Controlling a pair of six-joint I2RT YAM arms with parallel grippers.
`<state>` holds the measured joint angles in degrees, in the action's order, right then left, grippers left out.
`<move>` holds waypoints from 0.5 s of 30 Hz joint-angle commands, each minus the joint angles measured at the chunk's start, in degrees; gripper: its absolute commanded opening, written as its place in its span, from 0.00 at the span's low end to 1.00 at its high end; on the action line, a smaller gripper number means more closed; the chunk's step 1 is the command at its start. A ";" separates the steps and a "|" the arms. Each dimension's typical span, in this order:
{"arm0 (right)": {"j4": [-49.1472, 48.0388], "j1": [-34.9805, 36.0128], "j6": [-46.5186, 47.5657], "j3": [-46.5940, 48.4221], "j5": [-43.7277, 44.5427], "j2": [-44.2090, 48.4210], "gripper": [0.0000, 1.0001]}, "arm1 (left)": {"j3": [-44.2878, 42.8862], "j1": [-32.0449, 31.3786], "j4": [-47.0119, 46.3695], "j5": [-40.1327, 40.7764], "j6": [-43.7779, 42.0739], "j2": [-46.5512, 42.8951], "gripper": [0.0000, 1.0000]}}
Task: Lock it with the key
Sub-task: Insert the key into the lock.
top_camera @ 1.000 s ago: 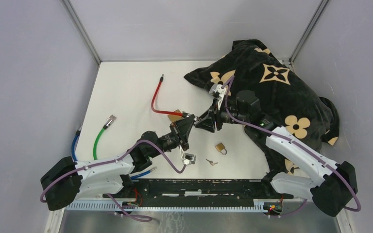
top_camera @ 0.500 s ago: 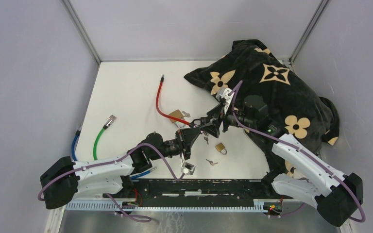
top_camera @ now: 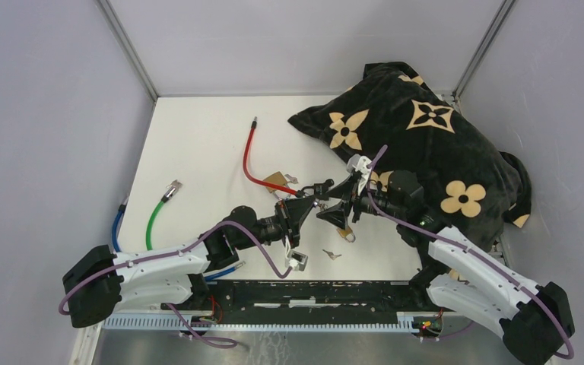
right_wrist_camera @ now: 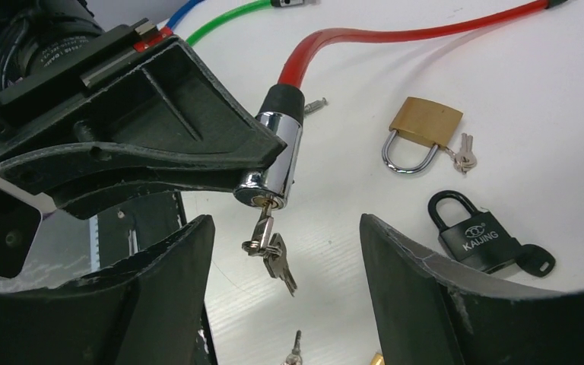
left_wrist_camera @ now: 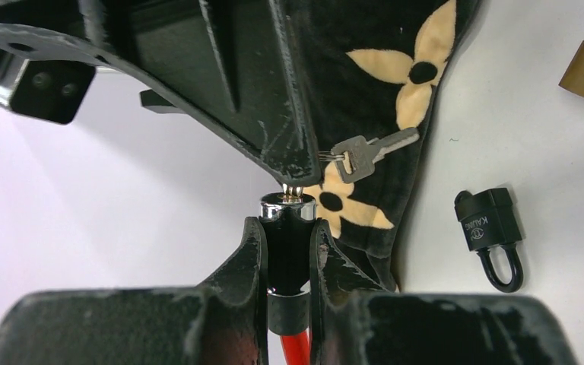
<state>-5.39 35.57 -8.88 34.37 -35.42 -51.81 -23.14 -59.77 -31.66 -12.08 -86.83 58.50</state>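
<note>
**Left tool clamps the cable lock, right tool open before the key**

A white tabletop (top_camera: 198, 152) sits between plain grey walls (top_camera: 61, 114), with a black flower-patterned cushion (top_camera: 426, 144) heaped behind the right tool (right_wrist_camera: 283, 236). The left tool (left_wrist_camera: 287, 243) is pressed together on the lock cylinder (right_wrist_camera: 274, 171), chrome at its tip and black further back. It holds the cylinder off the tabletop, with the keyhole end jutting past its fingertips. The red cable (top_camera: 249, 156) trails out of the back of the cylinder and curves away over the tabletop.

The key (right_wrist_camera: 262, 228) sits in the keyhole, and a second key (right_wrist_camera: 283, 268) dangles from its ring. The right tool is spread wide and holds nothing. Its two fingers stand either side of the hanging keys and just short of them, facing the left tool's tip.

A brass padlock (right_wrist_camera: 422, 125) lies beyond the right tool's fingers, and a black padlock (right_wrist_camera: 477, 236) lies close by one of them. A green cable (top_camera: 154, 217) and a blue cable (top_camera: 115, 224) lie well behind the left tool.
</note>
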 commanded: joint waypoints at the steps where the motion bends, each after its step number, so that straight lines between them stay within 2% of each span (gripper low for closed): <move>1: -14.27 0.06 -8.78 -4.01 2.30 0.33 0.74 | -2.66 -0.38 -2.44 0.41 1.05 -0.25 0.02; 8: -22.61 0.64 -13.61 -7.30 5.69 0.19 0.73 | -2.70 -0.43 -2.56 0.12 0.89 0.10 0.02; 15: -24.70 2.50 -14.44 -6.43 6.08 -2.37 0.72 | -2.62 -0.42 -3.02 0.19 0.78 0.29 0.02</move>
<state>-25.10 36.75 -21.85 27.07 -30.65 -53.04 -23.20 -59.77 -31.62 -12.08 -86.41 58.72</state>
